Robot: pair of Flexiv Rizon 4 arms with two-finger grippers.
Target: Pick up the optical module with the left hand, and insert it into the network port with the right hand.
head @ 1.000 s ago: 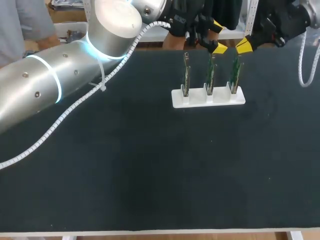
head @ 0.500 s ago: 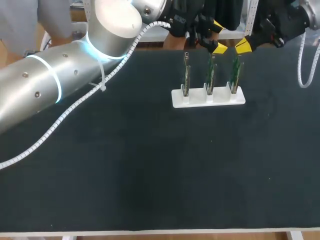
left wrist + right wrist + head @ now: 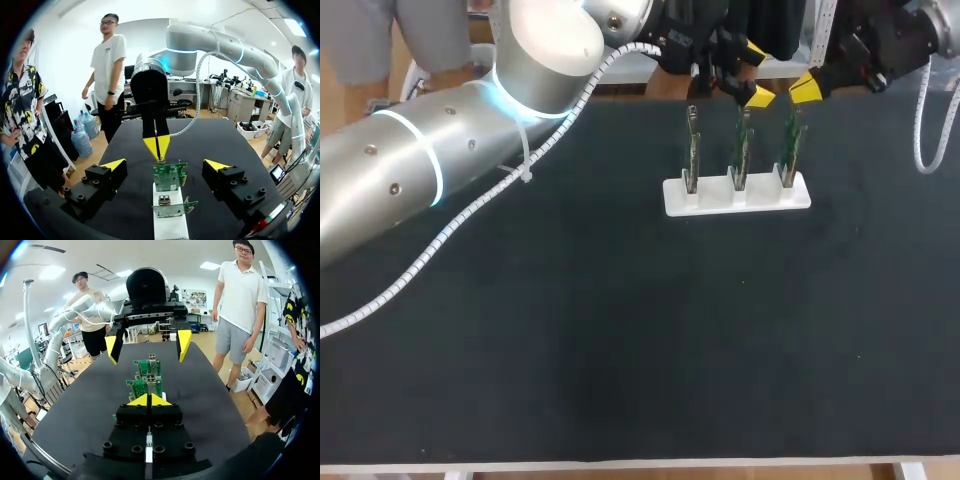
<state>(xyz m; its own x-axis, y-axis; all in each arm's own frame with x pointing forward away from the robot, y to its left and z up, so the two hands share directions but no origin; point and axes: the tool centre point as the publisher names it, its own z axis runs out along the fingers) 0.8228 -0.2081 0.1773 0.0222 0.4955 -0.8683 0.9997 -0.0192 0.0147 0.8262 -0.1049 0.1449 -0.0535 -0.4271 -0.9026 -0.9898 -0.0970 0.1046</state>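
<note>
A white holder (image 3: 737,195) at the table's far side carries three upright green circuit boards (image 3: 741,150). No separate optical module can be made out. My left gripper (image 3: 754,72) hangs open just above and behind the boards' tops. In the left wrist view its yellow fingertips (image 3: 114,164) stand wide apart on either side of the farthest board, touching nothing. My right gripper (image 3: 806,88) is shut with nothing in it, close to the rightmost board's top. In the right wrist view the right gripper (image 3: 148,399) points at the row of boards (image 3: 145,387), facing the left gripper (image 3: 147,346).
The black table mat (image 3: 620,330) stretches bare in front of the holder. My left arm (image 3: 440,170) crosses the far left of the table, with a white cable (image 3: 470,220) hanging along it. The right arm's cable (image 3: 923,120) loops at the far right.
</note>
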